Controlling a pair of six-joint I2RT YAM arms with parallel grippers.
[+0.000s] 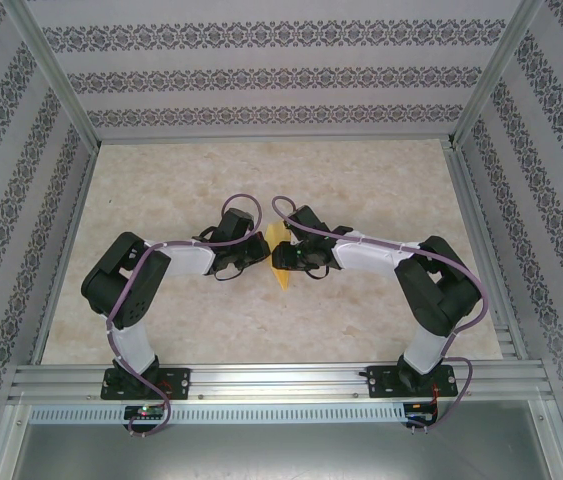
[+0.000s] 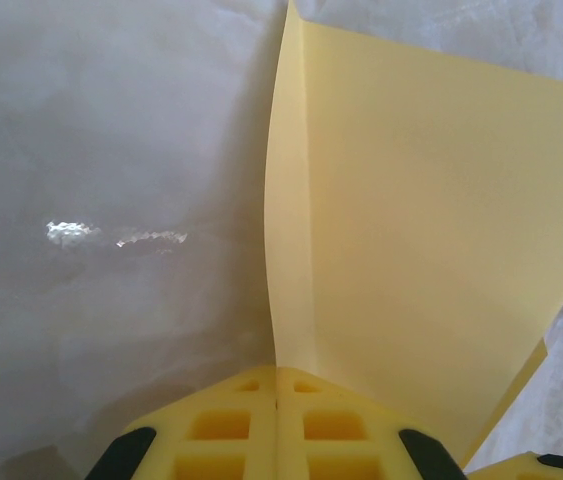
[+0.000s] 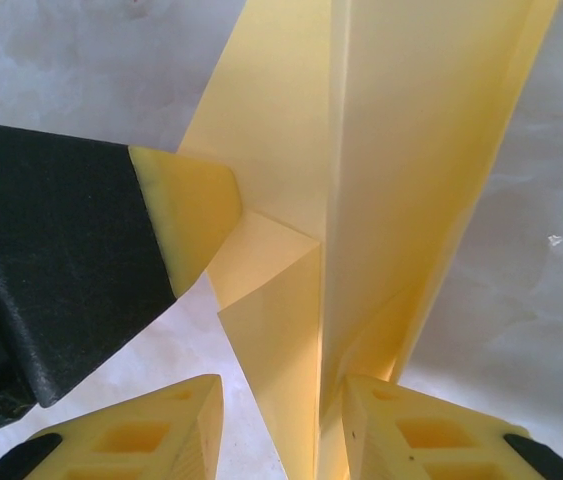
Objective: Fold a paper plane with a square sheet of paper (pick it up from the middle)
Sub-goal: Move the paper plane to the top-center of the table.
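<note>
Creased yellow sheet of paper [image 3: 411, 150] standing upright over pale marbled surface [image 3: 551, 330], left claw [image 3: 201, 210] tip touching its left flap, right claw [image 3: 281, 410] fingers spread either side of its lower part

Left arm [image 1: 126, 290] and right arm [image 1: 431, 285] bend inward from their bases, wrists nearly meeting; left end effector [image 2: 276, 375] presses its pads together on the paper [image 2: 411, 230]; right end effector [image 3: 283, 390] faces it, fingers spread apart.
</note>
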